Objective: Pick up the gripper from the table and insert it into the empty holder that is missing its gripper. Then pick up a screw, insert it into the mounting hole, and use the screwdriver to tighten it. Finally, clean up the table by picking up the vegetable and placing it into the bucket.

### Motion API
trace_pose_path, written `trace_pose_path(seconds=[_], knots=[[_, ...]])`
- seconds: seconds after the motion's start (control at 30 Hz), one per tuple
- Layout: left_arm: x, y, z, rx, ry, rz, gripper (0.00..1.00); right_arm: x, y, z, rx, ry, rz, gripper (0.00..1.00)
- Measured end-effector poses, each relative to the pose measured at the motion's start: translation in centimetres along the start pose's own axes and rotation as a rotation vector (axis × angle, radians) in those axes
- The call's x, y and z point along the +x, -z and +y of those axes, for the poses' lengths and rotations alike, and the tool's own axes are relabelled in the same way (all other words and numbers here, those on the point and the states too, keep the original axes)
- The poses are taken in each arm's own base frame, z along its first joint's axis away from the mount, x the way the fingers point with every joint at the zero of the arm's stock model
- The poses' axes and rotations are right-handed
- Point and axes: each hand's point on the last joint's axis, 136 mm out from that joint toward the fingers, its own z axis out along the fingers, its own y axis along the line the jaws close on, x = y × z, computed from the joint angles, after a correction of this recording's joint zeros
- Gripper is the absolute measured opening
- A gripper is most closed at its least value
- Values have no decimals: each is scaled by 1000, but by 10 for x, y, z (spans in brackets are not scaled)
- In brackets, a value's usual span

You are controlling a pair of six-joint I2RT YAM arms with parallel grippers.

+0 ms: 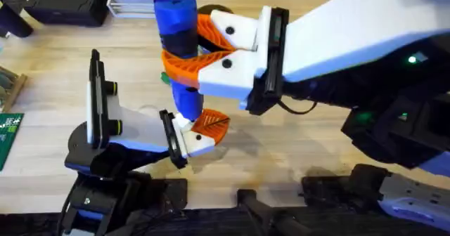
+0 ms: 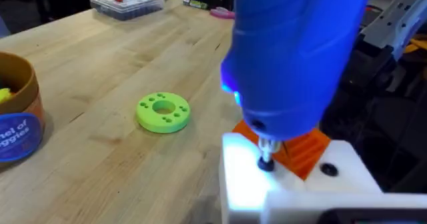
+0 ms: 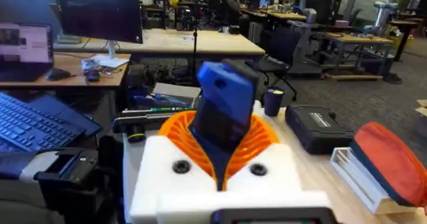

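Table (image 1: 56, 67) of pale wood spreads under both arms. On it, well off from the left claw, lie a lime-green disc (image 2: 163, 112) with holes and, farther the same way, the bucket (image 2: 15, 111) with its blue labelled wall and orange rim, something yellow showing inside. A clear tray (image 2: 127, 2) of small parts sits at the far edge, and a black case (image 1: 65, 1) lies at the far left corner in the overhead view. A green circuit board (image 1: 7, 138) rests at the left edge.

Right arm, white and bulky, reaches in from the right across the middle. Its right claw (image 1: 191, 50) pinches the screwdriver (image 1: 176, 25), the orange ribbed pads (image 1: 211, 29) pressed on either side of the blue body. The tool stands upright, tip down, and hides much of the table behind it.

Left arm lies low, stretched from its base toward the middle. The left claw (image 1: 200, 130) sits directly beneath the screwdriver. I cannot tell whether its fingers are spread or pressed together. The white holder (image 2: 267, 184) is at its tip, with the orange gripper (image 2: 303, 147) seated in it. The thin metal tip (image 2: 267, 151) of the screwdriver meets a dark screw (image 2: 266, 163) on the holder's top face. A second dark hole (image 2: 328, 170) shows beside it.
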Motion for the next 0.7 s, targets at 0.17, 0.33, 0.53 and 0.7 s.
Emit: trace_pose_path(seconds=[0.17,0.33,0.53,0.7], knots=[[0,0,0,1,1,0,6,0,0,1,-2,0,0,28],[0,0,0,0,0,0,6,0,0,0,-1,1,0,28],[0,0,0,0,1,0,6,0,0,1,-5,2,0,28],[-1,0,0,-1,-5,-2,6,-8,0,2,-10,27,-51,28]])
